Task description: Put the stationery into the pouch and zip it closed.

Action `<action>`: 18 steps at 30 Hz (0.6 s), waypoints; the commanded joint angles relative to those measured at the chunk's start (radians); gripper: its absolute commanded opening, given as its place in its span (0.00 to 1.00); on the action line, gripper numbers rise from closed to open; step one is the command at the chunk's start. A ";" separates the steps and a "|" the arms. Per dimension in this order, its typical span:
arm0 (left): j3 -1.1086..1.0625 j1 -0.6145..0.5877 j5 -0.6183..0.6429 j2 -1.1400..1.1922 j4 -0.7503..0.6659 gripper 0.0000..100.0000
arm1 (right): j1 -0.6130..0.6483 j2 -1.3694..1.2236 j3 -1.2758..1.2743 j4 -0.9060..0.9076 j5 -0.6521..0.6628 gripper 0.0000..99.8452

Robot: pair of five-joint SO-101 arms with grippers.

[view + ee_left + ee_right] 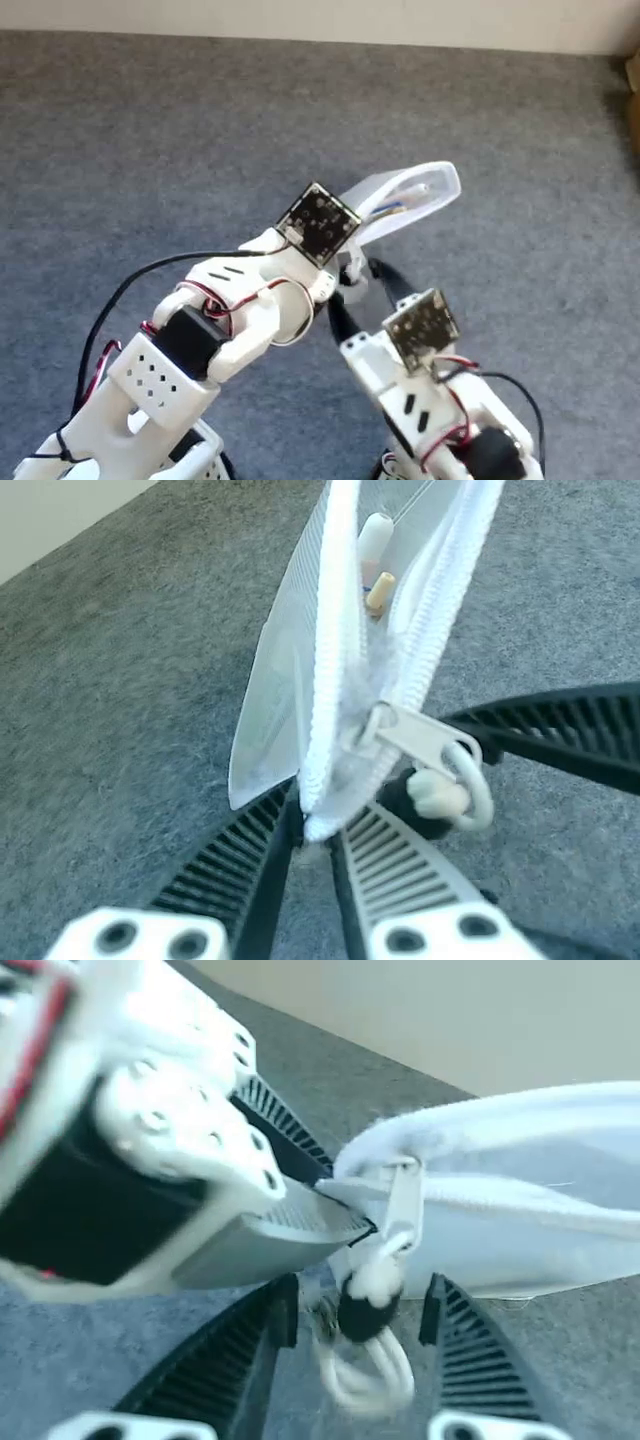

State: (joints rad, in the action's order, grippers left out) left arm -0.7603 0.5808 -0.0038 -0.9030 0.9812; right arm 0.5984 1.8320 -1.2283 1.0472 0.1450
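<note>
On grey carpet [150,130], pale wall [300,15] behind: left fingers [232,872] clamp pouch [290,680]; right fingers [242,1360] apart around zip pull [403,1202].

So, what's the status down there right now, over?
Left gripper shut on pouch end. Right gripper open around zip pull. Pouch unzipped, pens inside.

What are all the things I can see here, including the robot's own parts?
pouch: one, white and see-through, mid-scene, zip still open
stationery: at least two pieces, white and yellowish tips, inside the pouch
zip pull: one, silver tab with white cord and black bead, at the pouch's gripped end
carpet: one, grey, under everything
wall: pale strip at the far edge
left gripper: one, black fingers, shut on the pouch's end
right gripper: one, black fingers, open on either side of the zip pull
</note>
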 commanded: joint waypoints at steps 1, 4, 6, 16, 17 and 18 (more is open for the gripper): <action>0.012 -0.013 0.014 -0.038 0.011 0.01 | -0.061 0.002 -0.030 -0.111 -0.006 0.19; 0.012 -0.013 0.014 -0.038 0.011 0.01 | -0.081 0.004 -0.033 -0.122 -0.005 0.13; 0.010 -0.013 0.014 -0.038 0.011 0.01 | -0.082 0.004 -0.033 -0.119 -0.005 0.09; 0.010 -0.013 0.014 -0.038 0.025 0.01 | -0.085 0.004 -0.033 -0.116 -0.005 0.08; 0.010 -0.013 0.014 -0.038 0.025 0.01 | -0.085 0.004 -0.033 -0.114 -0.005 0.08; 0.010 -0.013 0.014 -0.038 0.025 0.01 | -0.085 0.004 -0.033 -0.105 -0.003 0.08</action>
State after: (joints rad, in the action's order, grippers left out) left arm -0.7618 0.5838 -0.0038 -0.9091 0.9981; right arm 0.5247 1.8305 -1.2712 0.9582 0.1450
